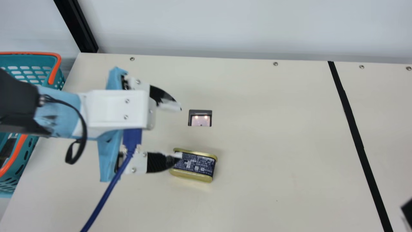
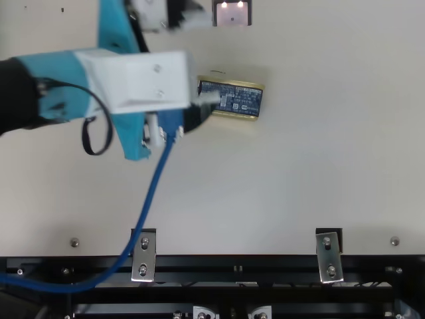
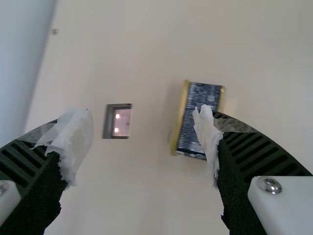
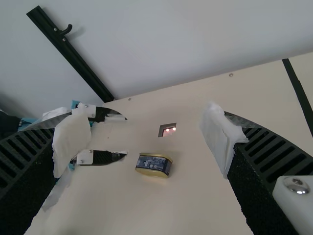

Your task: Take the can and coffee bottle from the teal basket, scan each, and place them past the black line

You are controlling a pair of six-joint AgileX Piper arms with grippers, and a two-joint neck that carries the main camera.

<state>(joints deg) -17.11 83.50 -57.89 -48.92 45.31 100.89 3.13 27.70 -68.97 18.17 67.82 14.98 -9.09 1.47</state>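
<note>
The teal basket (image 1: 57, 66) is cut off by the main view's left edge, its middle hidden behind the left arm; a dark thing inside (image 1: 8, 149) is hard to make out. One finger of the left gripper (image 1: 181, 132) covers an end of the can (image 1: 194, 166), which lies on the table near the scanner (image 1: 200, 120), well left of the black line (image 1: 354, 129). That arm extends over the basket, its gripper pointing rightward, jaws spread. Only a blurred bit of the right gripper (image 1: 408, 210) enters the main view's lower right corner; its wrist view shows the jaws wide apart.
</note>
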